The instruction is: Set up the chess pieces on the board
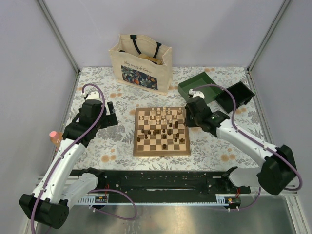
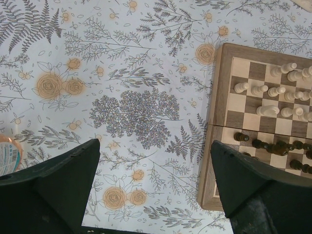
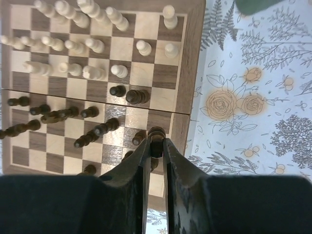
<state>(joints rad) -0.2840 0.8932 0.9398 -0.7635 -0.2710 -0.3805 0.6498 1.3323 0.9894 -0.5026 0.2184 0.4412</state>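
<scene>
2 arms flank the board (image 1: 161,154) in my top view. It lies mid-surface on the flowered cloth (image 1: 112,146), with the chess pieces (image 1: 161,124) scattered over most of its rows. My left end effector (image 1: 111,118) hangs over the cloth left of the board, apart from it. My right end effector (image 1: 187,117) sits at the board's far right edge. A printed tote bag (image 1: 141,63) stands behind, with a green box (image 1: 194,84) and a black box (image 1: 236,95) at far right.

From my left wrist, the fingers (image 2: 63,185) are spread wide with only cloth between them; the board's corner shows at right.

From my right wrist, the fingers (image 3: 141,165) are pinched closed on 1 dark brown piece (image 3: 156,132) just inside the board's right border. I cannot tell whether it is lifted. Pale pieces (image 3: 92,44) fill the rows beyond.
</scene>
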